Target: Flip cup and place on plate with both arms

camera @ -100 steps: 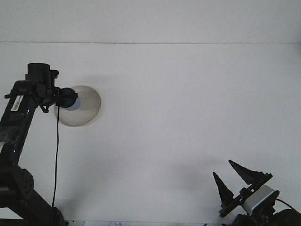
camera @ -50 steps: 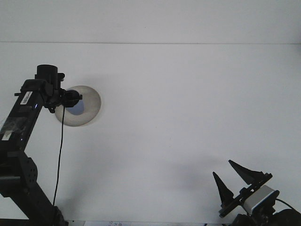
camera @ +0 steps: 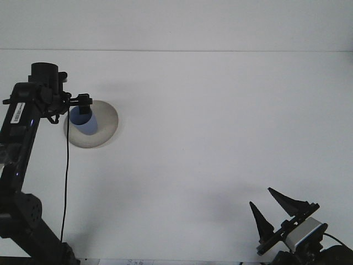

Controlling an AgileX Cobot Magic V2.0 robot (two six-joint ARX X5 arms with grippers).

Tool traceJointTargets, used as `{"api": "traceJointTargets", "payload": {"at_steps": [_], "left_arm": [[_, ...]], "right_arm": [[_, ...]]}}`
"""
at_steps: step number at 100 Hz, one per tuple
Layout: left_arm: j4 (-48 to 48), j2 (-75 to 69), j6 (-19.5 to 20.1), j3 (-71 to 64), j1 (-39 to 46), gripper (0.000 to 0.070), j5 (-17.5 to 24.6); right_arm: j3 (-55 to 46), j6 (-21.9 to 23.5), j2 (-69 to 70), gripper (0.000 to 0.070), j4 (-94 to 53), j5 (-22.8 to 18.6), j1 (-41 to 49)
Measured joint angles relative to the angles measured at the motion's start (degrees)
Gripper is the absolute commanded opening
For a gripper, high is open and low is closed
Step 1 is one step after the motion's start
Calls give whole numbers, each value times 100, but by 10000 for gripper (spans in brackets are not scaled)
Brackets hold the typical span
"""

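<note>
Upright now as it was half a second ago, its mouth still showing to the camera, the blue cup [camera: 84, 122] stands over the plate [camera: 105, 130].

Your left hand [camera: 81, 105] has let go of the cup and is drawing up from its top rim; its long axis runs vertical, mouth up. Judge it light, stiff and smooth-walled, so hold near the rim, gently. Farther off, the right hand [camera: 273, 207] rests low on the desk [camera: 220, 138], fingers spread, holding nothing.
</note>
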Motion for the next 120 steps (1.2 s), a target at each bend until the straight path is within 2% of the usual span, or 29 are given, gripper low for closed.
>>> {"api": "traceJointTargets", "payload": {"at_steps": [16,32,54,64,82,88,92,96,97,120], "left_arm": [[118,-1316,-96,28,-157,545,-2],[339,-2597,-184,-83,-667,544,0],[1082,-4352,-249,-2011,-1635,544,2],[1587,-5278,-514,-3235,-2144,544,2],[2553,-6881,-1285,-5313,-2699,528,11],[2726,-7222,-1519,-5831,-2782,422,7],[2717,-7368,-1633,-6105,-2822,257,7],[2664,-7475,-1707,-6325,-2850,58,7],[2649,-7495,-1718,-6367,-2855,9,7],[2511,-7619,-1845,-6535,-2887,12,7]], "right_arm": [[0,0,0,425,2,2,0],[0,0,0,425,2,2,0],[0,0,0,428,2,2,0],[0,0,0,428,2,2,0],[0,0,0,424,2,2,0],[0,0,0,365,2,2,0],[0,2,0,205,0,0,0],[0,4,0,0,0,0,0],[0,4,0,0,0,2,0],[0,9,0,7,-2,0,0]]}}
